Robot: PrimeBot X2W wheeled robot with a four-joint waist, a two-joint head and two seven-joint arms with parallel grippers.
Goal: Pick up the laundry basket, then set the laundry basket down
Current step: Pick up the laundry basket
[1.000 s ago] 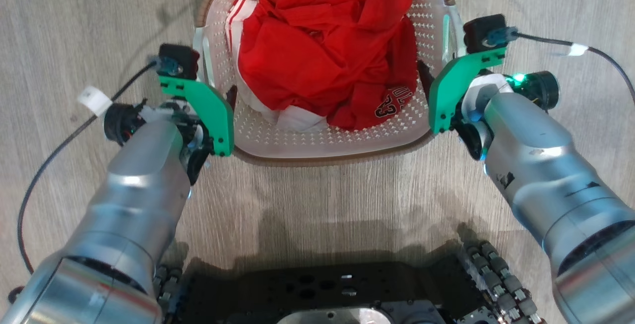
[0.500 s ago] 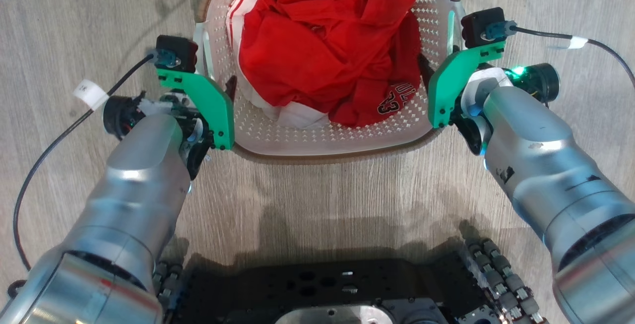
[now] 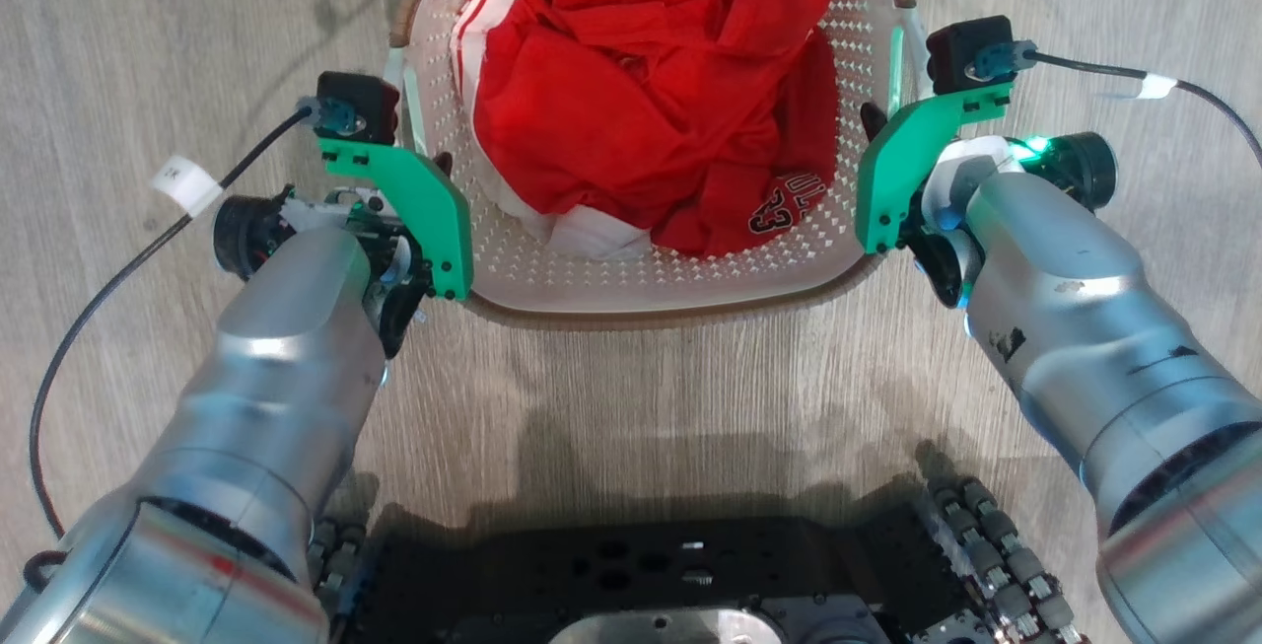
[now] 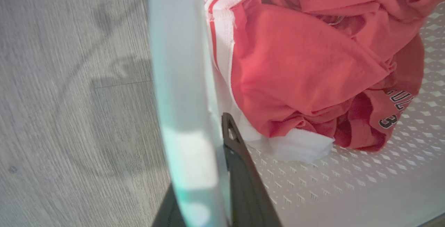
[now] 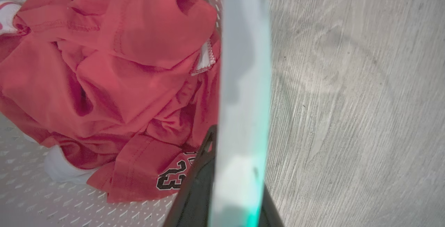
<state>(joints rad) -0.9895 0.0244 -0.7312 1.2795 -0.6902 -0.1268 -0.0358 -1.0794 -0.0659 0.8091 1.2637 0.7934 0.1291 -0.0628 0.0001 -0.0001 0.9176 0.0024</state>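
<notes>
A white laundry basket (image 3: 631, 279) of perforated plastic, rounded-rectangular with a brown woven-look rim, lies between the robot's two arms over a grey wood-grain floor (image 3: 631, 397). The left gripper (image 3: 424, 166) and the right gripper (image 3: 882, 116) each clamp dark fingers on a smooth white side handle (image 4: 184, 81). Inside lies a crumpled red jersey (image 3: 641, 82) with white striped trim, its numerals reading "23" beside partly hidden letters.
</notes>
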